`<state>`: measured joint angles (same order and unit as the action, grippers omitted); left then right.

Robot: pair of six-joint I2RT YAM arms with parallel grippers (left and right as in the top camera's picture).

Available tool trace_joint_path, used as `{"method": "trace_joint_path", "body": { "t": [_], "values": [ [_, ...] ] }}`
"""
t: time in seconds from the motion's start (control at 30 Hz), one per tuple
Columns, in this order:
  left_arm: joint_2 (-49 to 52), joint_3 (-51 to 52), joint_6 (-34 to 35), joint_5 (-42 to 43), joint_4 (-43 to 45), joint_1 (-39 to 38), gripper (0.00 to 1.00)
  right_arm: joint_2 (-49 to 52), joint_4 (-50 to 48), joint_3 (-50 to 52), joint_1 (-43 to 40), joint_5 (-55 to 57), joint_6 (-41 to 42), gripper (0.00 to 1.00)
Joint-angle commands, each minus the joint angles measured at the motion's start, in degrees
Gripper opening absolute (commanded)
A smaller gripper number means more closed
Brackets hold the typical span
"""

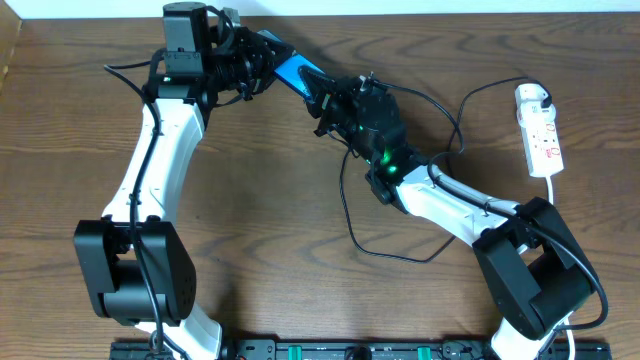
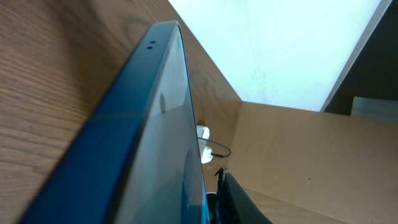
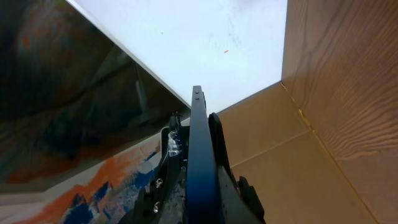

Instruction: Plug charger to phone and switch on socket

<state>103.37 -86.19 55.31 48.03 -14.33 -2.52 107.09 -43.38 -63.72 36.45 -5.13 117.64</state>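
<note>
The phone (image 1: 292,70) is a blue slab held off the table at the back, between both arms. My left gripper (image 1: 252,62) is shut on its left end and my right gripper (image 1: 335,100) on its right end. In the left wrist view the phone's edge (image 2: 155,124) looms large. In the right wrist view it stands edge-on (image 3: 198,143) between the fingers (image 3: 196,121). The charger's black cable (image 1: 347,215) loops across the table to its white plug head (image 1: 530,96) in the socket (image 1: 541,135). The plug tip is hidden by my right gripper.
The socket's white cord (image 1: 556,190) runs toward the front right, past my right arm's base (image 1: 535,275). My left arm's base (image 1: 135,270) stands at the front left. A white wall (image 2: 298,149) lies beyond the table's far edge.
</note>
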Motion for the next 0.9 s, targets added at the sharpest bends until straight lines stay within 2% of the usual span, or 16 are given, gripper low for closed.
{"method": "trace_joint_path", "body": {
  "t": [0.0,0.03,0.1,0.27,0.4,0.43,0.5,0.57,0.67,0.73,0.87],
  "values": [
    [-1.0,-1.0,0.1,-0.6,0.8,-0.8,0.20,-1.0,-0.5,-1.2,2.6,-5.5,-0.1,0.01],
    [-1.0,-1.0,0.1,-0.8,0.8,-0.8,0.19,-1.0,-0.5,-1.2,2.6,-5.5,-0.1,0.01],
    [-1.0,-1.0,0.1,-0.7,0.7,-0.8,0.08,-1.0,-0.5,-1.2,2.6,-5.5,-0.3,0.01],
    [-1.0,-1.0,0.1,-0.8,0.8,-0.7,0.08,-1.0,-0.1,-1.2,2.5,-5.5,-0.8,0.12],
    [-1.0,-1.0,-0.2,-0.9,0.7,0.1,0.07,-1.0,1.9,-1.2,1.2,-5.6,-6.5,0.24],
    [-1.0,-1.0,-1.0,-0.9,0.3,0.5,0.07,-1.0,3.0,-1.2,0.1,-6.3,-10.7,0.27],
    [-1.0,-1.0,-4.5,-0.6,-2.3,1.9,0.07,-1.0,3.6,-1.2,-3.3,-10.6,-21.8,0.44],
    [-1.0,-1.0,-7.8,-0.5,-5.6,3.1,0.07,-1.0,3.6,-1.2,-5.8,-13.6,-27.4,0.49],
    [-1.0,-1.0,-12.0,-0.5,-11.2,4.8,0.07,-1.0,5.0,-1.2,-10.1,-19.6,-34.6,0.52],
    [-1.0,-1.0,-13.8,0.9,-15.3,5.9,0.07,-1.0,9.6,-1.2,-13.7,-26.1,-41.7,0.51],
    [-1.0,-1.0,-19.3,9.1,-15.6,6.2,0.07,-1.0,30.1,-1.2,-16.3,-29.8,-54.8,0.50]
  ]
}}
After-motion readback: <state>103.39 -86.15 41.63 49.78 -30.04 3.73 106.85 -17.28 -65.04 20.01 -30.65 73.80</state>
